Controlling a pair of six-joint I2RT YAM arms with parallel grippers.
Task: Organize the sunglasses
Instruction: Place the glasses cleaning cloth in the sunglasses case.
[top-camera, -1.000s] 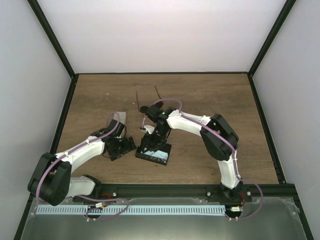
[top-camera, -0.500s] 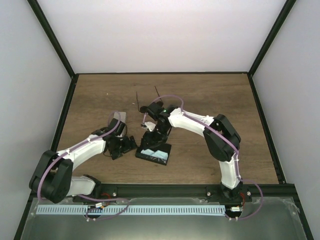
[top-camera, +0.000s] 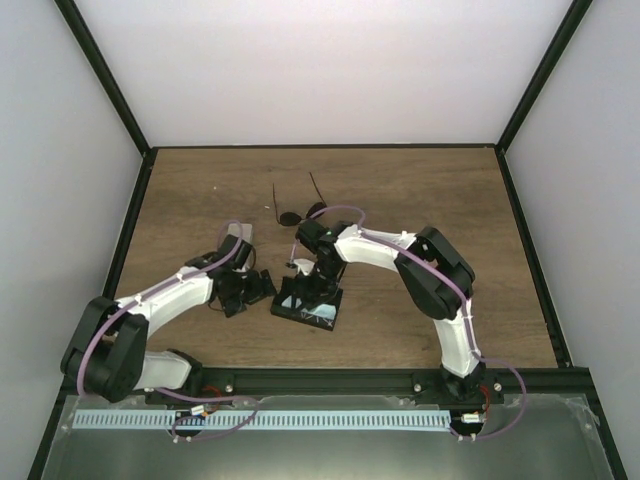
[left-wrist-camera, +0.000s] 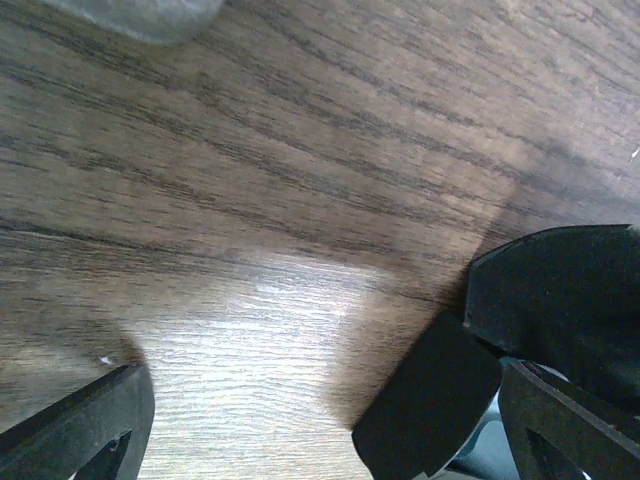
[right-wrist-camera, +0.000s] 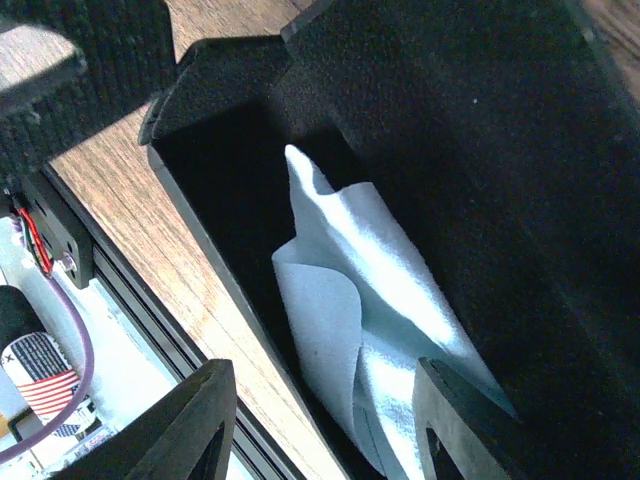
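Moved: right arm (top-camera: 400, 255) drawn nearer, uncovering sunglasses (top-camera: 296, 214) on the table (top-camera: 430, 190) beyond the black case (top-camera: 318, 312).
Right gripper (right-wrist-camera: 322, 385): half-parted over the case's blue cloth (right-wrist-camera: 340, 300), empty.
Left gripper (left-wrist-camera: 320, 410): wide, empty.
Label: flag sticker (right-wrist-camera: 45, 366).

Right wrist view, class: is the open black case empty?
No: a crumpled light blue cloth lies inside the black case.
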